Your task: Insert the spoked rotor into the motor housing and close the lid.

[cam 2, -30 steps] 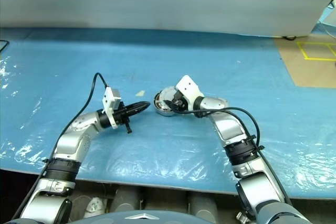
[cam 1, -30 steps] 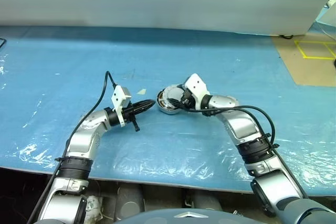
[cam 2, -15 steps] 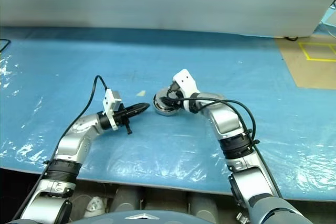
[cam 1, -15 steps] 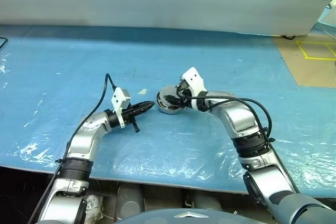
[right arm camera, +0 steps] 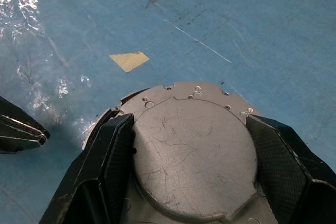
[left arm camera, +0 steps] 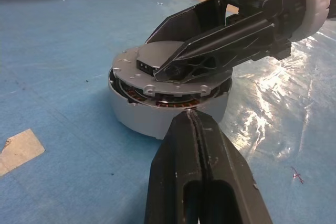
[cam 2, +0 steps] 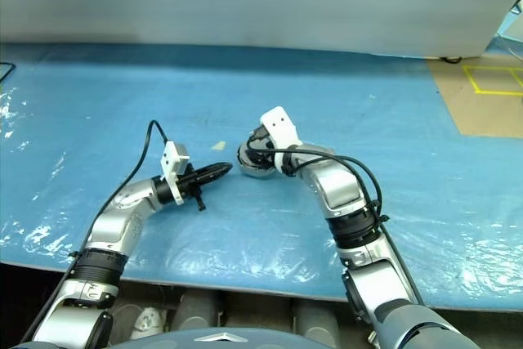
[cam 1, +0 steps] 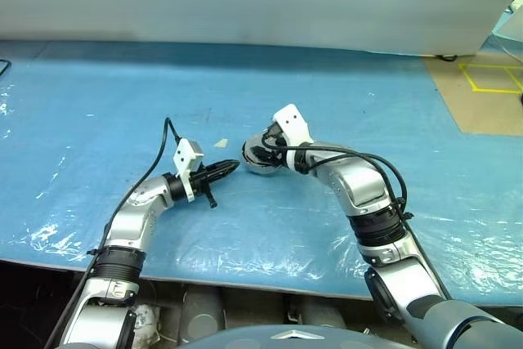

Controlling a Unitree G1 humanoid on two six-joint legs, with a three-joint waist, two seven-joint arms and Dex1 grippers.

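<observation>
Two robot arms reach in from the bottom of the frame over a blue surface [cam 1: 98, 104] covered with glossy plastic film, meeting near the middle of the picture. Just right of centre sits the motor housing [left arm camera: 152, 119], a round, shallow silver case with copper-brown windings showing in a thin band under its top. On it lies the lid [right arm camera: 194, 150], a scratched silver disc with small holes along its rim, sitting slightly askew so that a dark gap shows at one edge. The right tool [right arm camera: 191, 166] comes in from the right side of the frame, its two black fingers [right arm camera: 113, 156] spread wide and clasping the lid at opposite edges. The left tool [cam 1: 231, 167] points toward the housing from the left of centre, its fingers pressed together with nothing between them, the tip just beside the housing wall; whether it touches cannot be told. A small tan scrap of tape [cam 1: 221, 142] lies on the surface above the left tool's tip.
</observation>
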